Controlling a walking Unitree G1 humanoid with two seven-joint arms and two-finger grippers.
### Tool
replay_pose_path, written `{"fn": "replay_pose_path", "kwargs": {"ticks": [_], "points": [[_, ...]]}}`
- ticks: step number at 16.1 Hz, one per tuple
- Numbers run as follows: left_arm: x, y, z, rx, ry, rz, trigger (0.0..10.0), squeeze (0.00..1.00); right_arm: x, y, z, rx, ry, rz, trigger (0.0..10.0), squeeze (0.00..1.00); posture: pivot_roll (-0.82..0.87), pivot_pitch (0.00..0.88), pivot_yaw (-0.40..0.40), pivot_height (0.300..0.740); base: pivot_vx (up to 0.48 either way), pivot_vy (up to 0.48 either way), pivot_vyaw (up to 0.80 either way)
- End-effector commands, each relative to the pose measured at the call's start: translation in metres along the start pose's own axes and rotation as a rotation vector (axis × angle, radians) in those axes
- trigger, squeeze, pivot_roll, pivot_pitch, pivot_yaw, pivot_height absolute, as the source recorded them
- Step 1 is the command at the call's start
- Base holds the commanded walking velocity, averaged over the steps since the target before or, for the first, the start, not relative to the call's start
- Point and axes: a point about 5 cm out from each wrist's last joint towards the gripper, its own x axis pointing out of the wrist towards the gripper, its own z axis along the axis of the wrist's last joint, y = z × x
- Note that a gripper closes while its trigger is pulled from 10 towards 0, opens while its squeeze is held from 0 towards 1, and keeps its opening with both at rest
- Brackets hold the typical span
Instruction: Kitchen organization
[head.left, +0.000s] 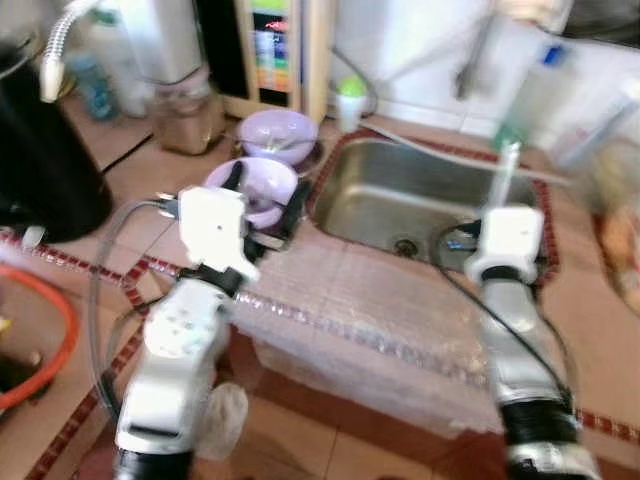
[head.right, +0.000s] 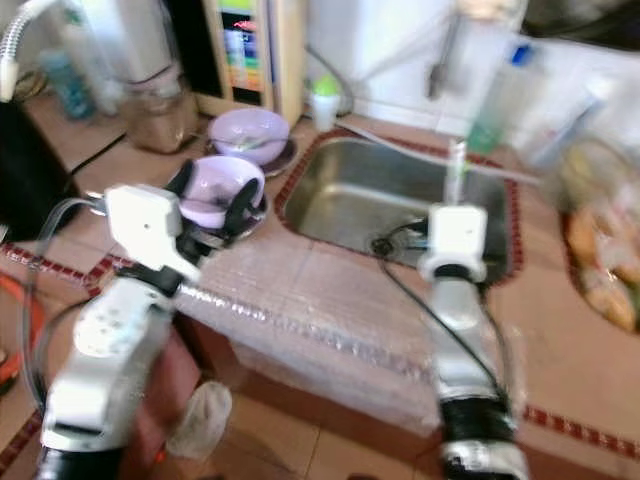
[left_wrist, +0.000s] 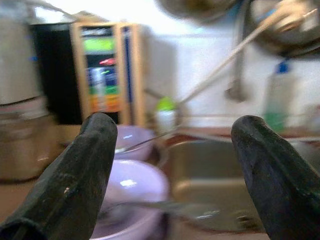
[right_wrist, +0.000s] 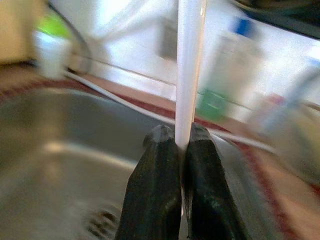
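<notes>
Two lavender bowls (head.left: 262, 165), unreadable labels.

Left gripper (left_wrist: 170, 175) spread wide over the lilac bowls

Between its black fingers (left_wrist: 75, 180) sits a lilac bowl (left_wrist: 131, 192), a second bowl (left_wrist: 131, 142) just beyond it (spoon handle poking out); the steel sink (left_wrist: 210, 175) lies past the other finger.
</notes>
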Motion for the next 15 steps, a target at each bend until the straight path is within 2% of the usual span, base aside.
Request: {"fn": "replay_pose_path", "kwargs": {"ticks": [1, 8, 10, 11, 12, 15], "points": [[0.003, -0.008, 0.003, -0.012, -0.013, -0.026, 10.0, 0.00, 0.000, -0.009, -0.003, -0.016, 0.004, -0.021, 10.0, 0.00, 0.01, 0.000, 0.014, 0.740, 0.270, 0.000, 0.00], [-0.002, -0.008, 0.005, -0.015, -0.020, -0.004, 10.0, 0.00, -0.001, 0.001, -0.009, -0.003, 0.047, 0.023, 10.0, 0.00, 0.03, 0.000, 0.003, 0.740, 0.036, 0.000, 0.00], [-0.007, -0.011, -0.001, 0.005, 0.025, -0.027, 10.0, 0.00, 0.002, 0.009, -0.011, -0.071, 0.057, 0.050, 10.0, 0.00, 0.04, 0.000, -0.008, 0.740, 0.000, 0.000, 0.00], [-0.008, -0.013, -0.004, 0.004, 0.043, -0.047, 10.0, 0.00, 0.002, 0.012, -0.011, -0.049, 0.057, 0.058, 10.0, 0.00, 0.04, 0.000, -0.014, 0.740, 0.000, 0.000, 0.00], [-0.012, -0.015, -0.009, 0.004, 0.085, -0.084, 10.0, 0.00, 0.004, 0.019, -0.009, 0.047, 0.078, 0.108, 10.0, 0.00, 0.04, 0.000, -0.020, 0.740, 0.000, 0.000, 0.00], [-0.018, -0.013, -0.009, 0.043, 0.088, -0.086, 10.0, 0.00, 0.009, 0.035, -0.009, 0.053, 0.106, 0.234, 10.0, 0.00, 0.05, 0.000, -0.023, 0.740, 0.000, 0.000, 0.00]]}}
